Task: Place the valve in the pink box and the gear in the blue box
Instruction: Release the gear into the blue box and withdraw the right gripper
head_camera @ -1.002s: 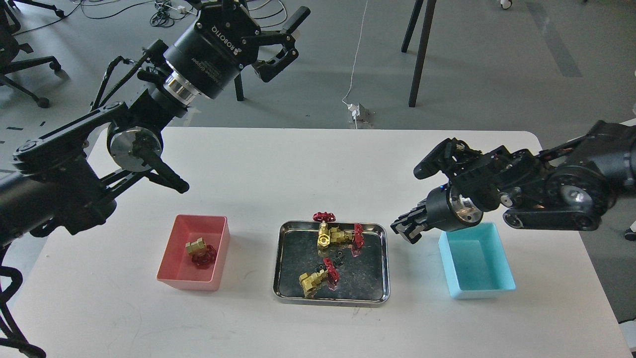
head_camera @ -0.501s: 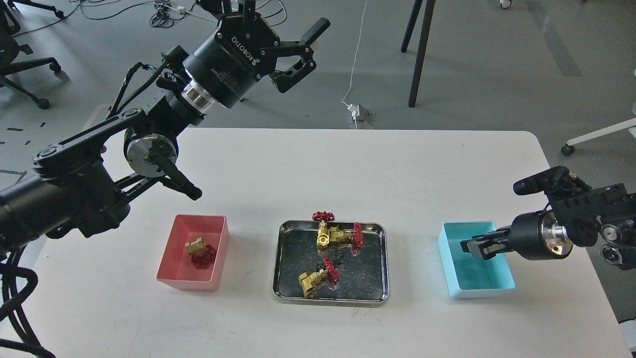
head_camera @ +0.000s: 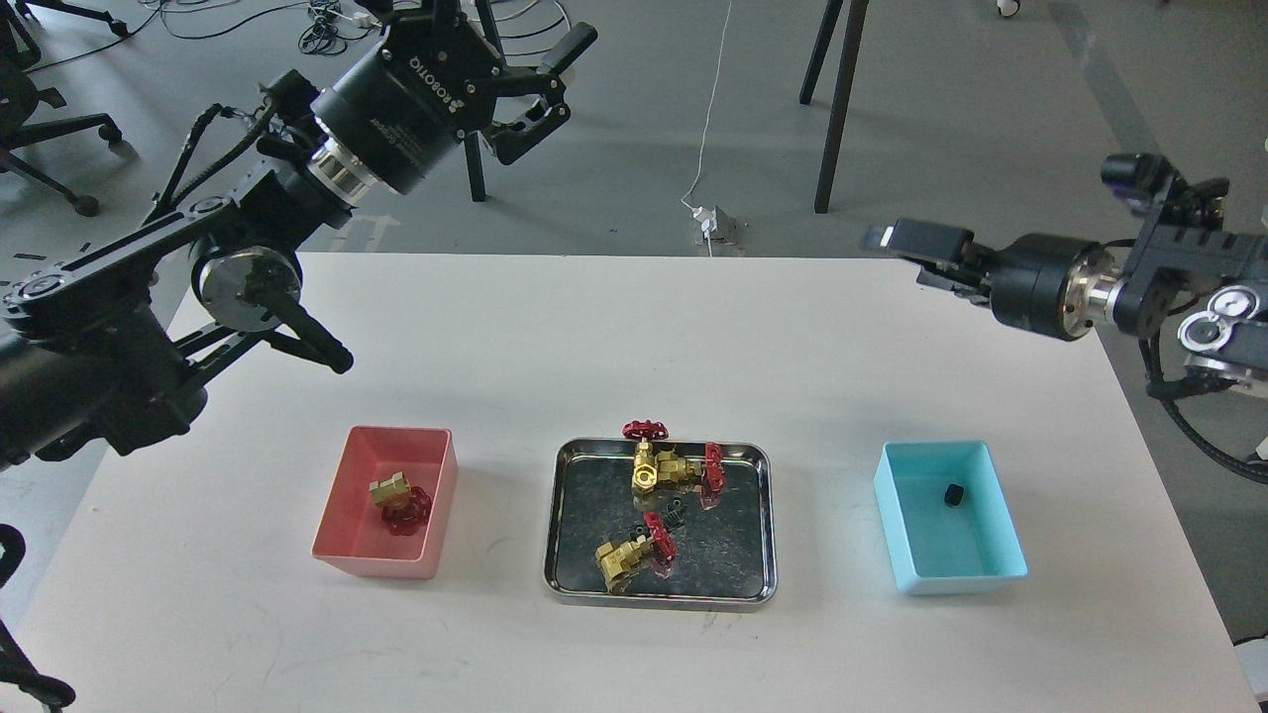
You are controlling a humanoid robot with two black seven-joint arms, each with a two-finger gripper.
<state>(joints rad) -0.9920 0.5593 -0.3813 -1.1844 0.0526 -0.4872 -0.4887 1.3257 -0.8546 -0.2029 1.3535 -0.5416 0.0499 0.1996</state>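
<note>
The pink box (head_camera: pixel 349 535) sits on the left of the table with one brass valve (head_camera: pixel 397 498) with a red handwheel inside. The blue box (head_camera: pixel 991 569) sits on the right and holds one tiny black gear (head_camera: pixel 953 494). Between them a steel tray (head_camera: pixel 753 584) holds more valves (head_camera: pixel 655 471) (head_camera: pixel 619 560) and small black gears (head_camera: pixel 676 513). My left gripper (head_camera: pixel 548 91) is open and empty, high above the table's far left edge. My right gripper (head_camera: pixel 916 259) is open and empty, raised over the far right of the table, well beyond the blue box.
The white table (head_camera: pixel 594 337) has rounded far corners. Beyond it on the floor are black stand legs (head_camera: pixel 842 99), a white cable with a plug (head_camera: pixel 709 220) and an office chair base (head_camera: pixel 50 139) at far left.
My right gripper moved from beside the tray to over the blue box, then lifted up and back; a black gear now lies in the blue box. My left arm shifted slightly, still open.
</note>
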